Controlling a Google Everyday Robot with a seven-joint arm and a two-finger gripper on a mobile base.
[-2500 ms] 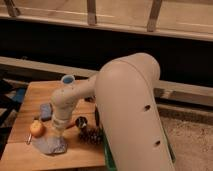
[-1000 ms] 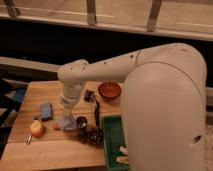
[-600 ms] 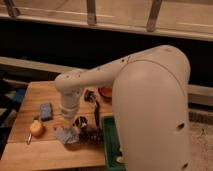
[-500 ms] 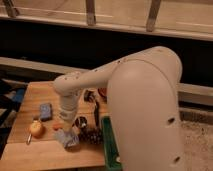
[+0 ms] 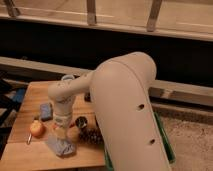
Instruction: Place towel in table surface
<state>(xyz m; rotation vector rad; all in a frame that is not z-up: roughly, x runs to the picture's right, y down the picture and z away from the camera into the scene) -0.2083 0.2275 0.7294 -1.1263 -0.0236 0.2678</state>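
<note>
Towel (image 5: 61, 146): pale grey-blue, crumpled, irregular outline, lying on the wooden desk (image 5: 30, 152) beside an orange fruit (image 5: 36, 128). Gripper (image 5: 61, 134): directly above the towel; whether its jaws are released or clenched cannot be told.

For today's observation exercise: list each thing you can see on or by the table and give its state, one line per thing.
Towel: crumpled, lying on the table, under the gripper.
Gripper: pointing down, right over the towel.
Orange: resting on the table, left of the towel.
Blue block: lying flat on the table.
Pine cone: on the table, right of the towel.
Green tray: mostly hidden behind the arm.
</note>
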